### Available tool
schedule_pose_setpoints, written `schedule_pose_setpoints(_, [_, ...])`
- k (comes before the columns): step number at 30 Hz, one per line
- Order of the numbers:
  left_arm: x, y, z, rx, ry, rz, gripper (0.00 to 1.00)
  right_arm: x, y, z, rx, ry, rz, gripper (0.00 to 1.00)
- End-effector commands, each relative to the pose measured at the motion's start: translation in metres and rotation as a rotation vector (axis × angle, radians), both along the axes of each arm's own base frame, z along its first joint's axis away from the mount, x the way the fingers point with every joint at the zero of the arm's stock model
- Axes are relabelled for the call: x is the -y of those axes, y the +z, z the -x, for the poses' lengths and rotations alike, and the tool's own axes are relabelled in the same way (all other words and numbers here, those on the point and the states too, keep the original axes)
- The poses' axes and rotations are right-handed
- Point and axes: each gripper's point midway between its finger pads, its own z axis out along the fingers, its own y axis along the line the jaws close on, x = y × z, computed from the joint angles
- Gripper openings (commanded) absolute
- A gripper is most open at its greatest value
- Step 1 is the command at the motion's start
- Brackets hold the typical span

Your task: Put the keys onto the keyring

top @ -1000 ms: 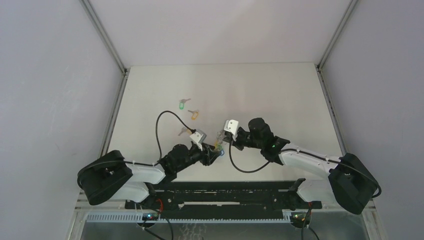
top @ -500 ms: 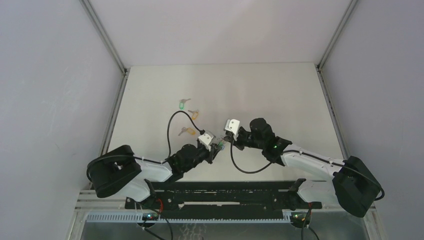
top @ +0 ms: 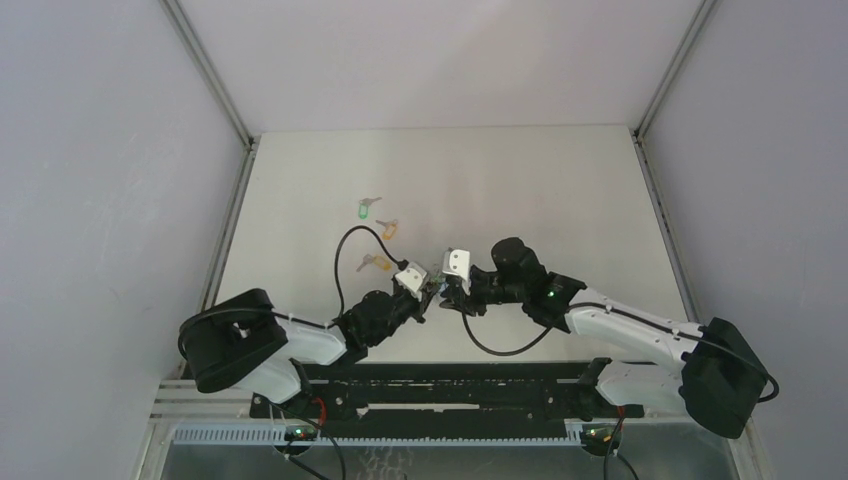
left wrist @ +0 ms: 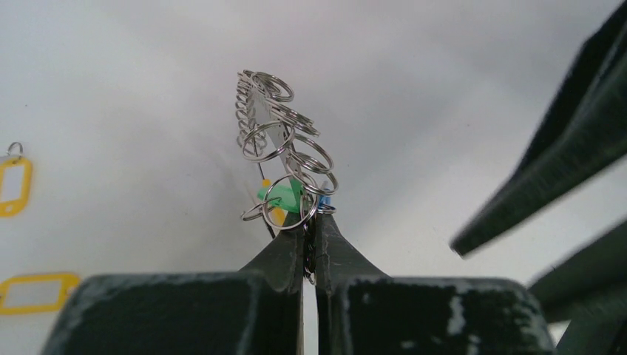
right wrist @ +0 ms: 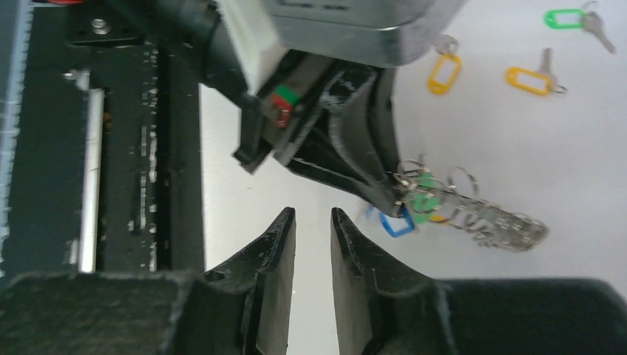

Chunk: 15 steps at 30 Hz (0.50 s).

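Left claw (left wrist: 309,237) and right claw (right wrist: 310,218) crowd the keyring (right wrist: 488,222); keys (top: 388,229) lie far-left; table's (top: 560,190) right half open.

Near side of the bench (top: 520,190), about midway across: the two tools meet tip to tip. The left tool (left wrist: 309,237) comes in from the left with the keyring (left wrist: 285,144) pinched at its tips, the bunch of rings sticking out beyond them. The right tool (right wrist: 312,218) sits just right of it, jaws apart with nothing between, clear of the keyring. Behind and to the left, three keys (right wrist: 529,78) lie on the bench in a loose row: the far key (top: 366,208) rearmost, the middle key (top: 388,228) a little right and nearer, and the near key (top: 375,263) just behind the left tool, all apart from the keyring
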Motion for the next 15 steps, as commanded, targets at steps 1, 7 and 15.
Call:
schedule_pose_setpoints(1, [0.000, 0.027, -0.006, 0.095, 0.027, 0.072, 0.00, 0.000, 0.019, 0.013, -0.034, 0.048, 0.001, 0.25])
schedule_pose_setpoints(7, [-0.002, 0.031, 0.000, 0.124, -0.003, 0.082, 0.00, 0.020, 0.038, -0.039, 0.095, -0.237, 0.003, 0.26])
schedule_pose_setpoints(15, [-0.005, 0.036, 0.008, 0.169, -0.041, 0.036, 0.00, 0.014, 0.060, -0.056, 0.121, -0.293, -0.060, 0.33])
